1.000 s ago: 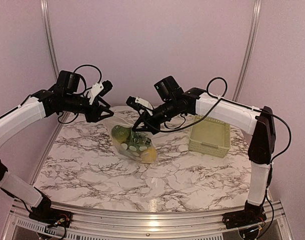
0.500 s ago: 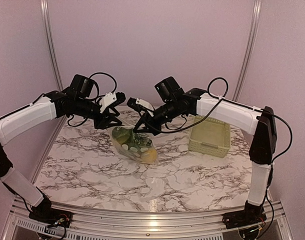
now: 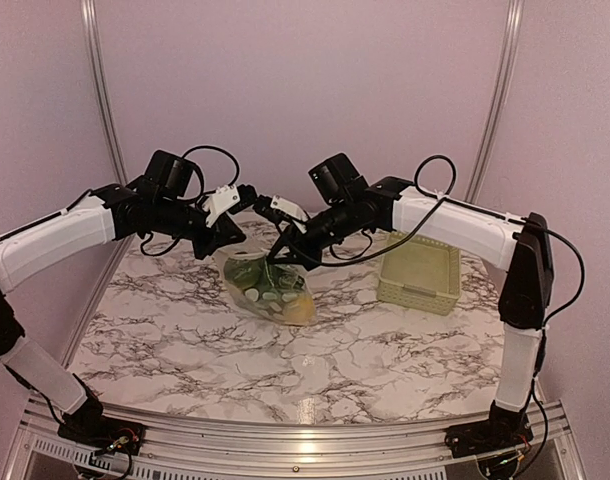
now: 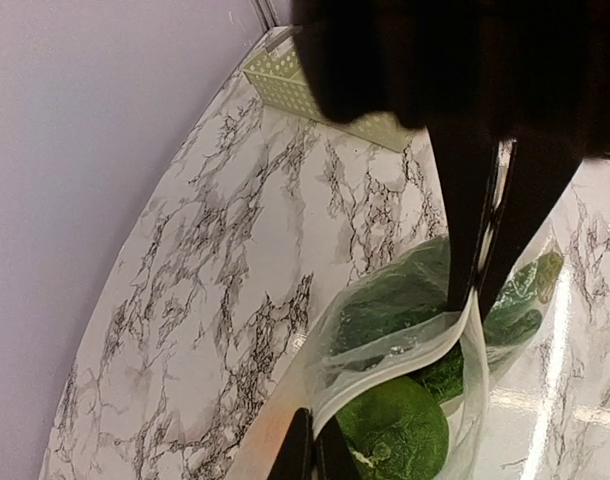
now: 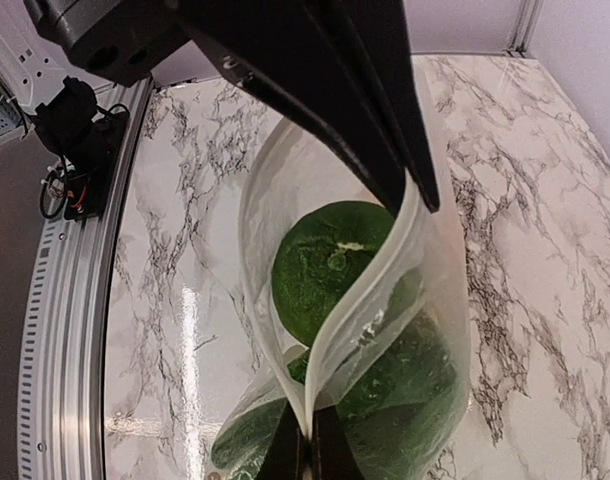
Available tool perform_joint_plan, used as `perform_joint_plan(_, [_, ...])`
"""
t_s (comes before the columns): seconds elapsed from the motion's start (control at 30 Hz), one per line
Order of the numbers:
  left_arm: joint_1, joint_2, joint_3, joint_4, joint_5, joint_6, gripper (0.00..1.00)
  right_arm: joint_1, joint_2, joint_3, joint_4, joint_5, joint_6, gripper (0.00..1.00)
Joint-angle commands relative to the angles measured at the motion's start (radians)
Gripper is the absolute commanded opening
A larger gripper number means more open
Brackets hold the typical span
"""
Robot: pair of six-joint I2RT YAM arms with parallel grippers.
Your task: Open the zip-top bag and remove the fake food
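The clear zip-top bag (image 3: 272,286) hangs between my two grippers, its bottom on the marble table (image 3: 185,330). It holds the fake food (image 3: 285,300): green, yellow and brown pieces. My left gripper (image 3: 242,234) is shut on one rim of the bag's mouth, as the left wrist view shows (image 4: 313,452). My right gripper (image 3: 277,257) is shut on the opposite rim, as the right wrist view shows (image 5: 307,447). The mouth gapes partly open (image 5: 335,330). A round green food piece (image 5: 330,262) lies just inside, and it also shows in the left wrist view (image 4: 395,432).
A pale green slotted basket (image 3: 420,270) stands at the back right of the table, and it shows far off in the left wrist view (image 4: 285,85). Pink walls close in the back and sides. A metal rail (image 3: 285,445) runs along the near edge.
My left gripper has moved right and closer to the right gripper, above the bag. The bag's mouth is now held at both rims and the bag hangs at about the same slant. The right arm has barely moved.
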Motion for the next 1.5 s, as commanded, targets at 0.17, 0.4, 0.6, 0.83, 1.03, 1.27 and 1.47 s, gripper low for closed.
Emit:
perform_joint_plan(0.17, [-0.016, -0.118, -0.048, -0.046, -0.108, -0.283, 0.0, -0.023, 0.13, 0.253, 0.103, 0.108, 0.081, 0.0])
perform_joint_plan(0.4, [-0.016, -0.116, 0.0, -0.104, -0.287, -0.614, 0.0, -0.051, 0.143, 0.277, 0.362, 0.23, 0.241, 0.52])
perform_joint_plan(0.6, [-0.016, -0.106, -0.005, -0.088, -0.425, -0.819, 0.0, -0.128, 0.011, 0.056, 0.543, 0.175, 0.431, 0.88])
perform_joint_plan(0.83, [-0.026, -0.06, 0.015, -0.051, -0.385, -0.894, 0.0, -0.192, -0.14, -0.22, 0.684, -0.008, 0.661, 0.99])
perform_joint_plan(1.03, [-0.063, 0.007, 0.053, -0.026, -0.351, -0.918, 0.0, -0.16, -0.08, -0.129, 0.447, -0.029, 0.817, 0.82])
perform_joint_plan(1.27, [-0.127, 0.06, 0.079, 0.016, -0.316, -0.917, 0.0, -0.108, 0.019, 0.118, 0.144, 0.103, 0.764, 0.79])
perform_joint_plan(1.47, [-0.164, 0.077, 0.084, 0.033, -0.293, -0.906, 0.0, -0.106, 0.062, 0.184, 0.014, 0.154, 0.794, 0.76])
